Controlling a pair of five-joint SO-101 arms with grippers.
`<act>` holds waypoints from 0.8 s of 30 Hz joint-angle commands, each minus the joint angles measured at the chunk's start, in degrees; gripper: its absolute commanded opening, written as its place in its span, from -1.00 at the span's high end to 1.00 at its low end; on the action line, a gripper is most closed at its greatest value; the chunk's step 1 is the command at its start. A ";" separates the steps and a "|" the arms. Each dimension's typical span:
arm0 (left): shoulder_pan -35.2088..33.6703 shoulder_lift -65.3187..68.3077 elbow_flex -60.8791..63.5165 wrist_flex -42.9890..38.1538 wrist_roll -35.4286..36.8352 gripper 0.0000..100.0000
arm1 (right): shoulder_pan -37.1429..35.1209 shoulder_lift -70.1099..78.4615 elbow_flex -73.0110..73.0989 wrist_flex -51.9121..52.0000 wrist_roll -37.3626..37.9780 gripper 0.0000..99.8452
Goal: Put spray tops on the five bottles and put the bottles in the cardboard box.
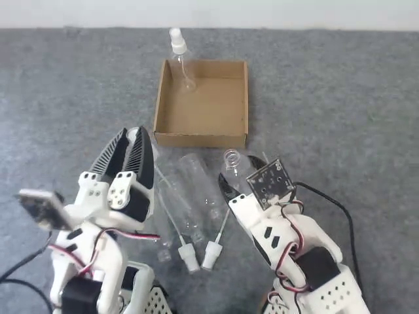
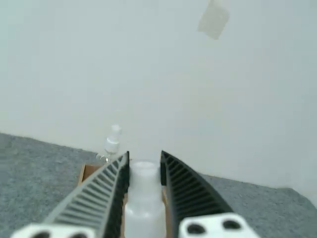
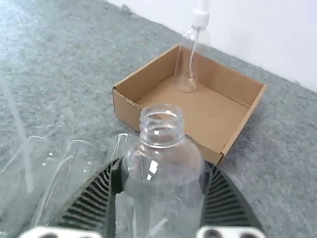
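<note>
My left gripper is lifted off the table near the front left corner of the cardboard box, shut on a white spray top that stands between its jaws. My right gripper sits in front of the box, shut on a clear open-necked bottle held upright. In the box's far left corner stands a bottle fitted with a spray top. Both wrist views take in the box and the capped bottle beyond the held items.
Several clear open bottles lie on the grey carpet between the two arms. Two loose spray tops with long dip tubes lie in front of them. A white wall runs behind the box.
</note>
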 commanded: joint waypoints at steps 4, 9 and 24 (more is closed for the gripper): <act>0.18 -2.29 -2.07 -5.54 0.70 0.98 | -0.48 -5.05 1.93 -1.80 0.70 0.84; 0.26 -2.11 -6.20 -5.63 0.70 0.98 | -0.57 -9.36 4.31 -1.71 0.70 0.84; 6.68 -2.11 -9.80 -10.37 0.53 0.98 | -0.66 -15.43 8.70 -1.80 0.62 0.84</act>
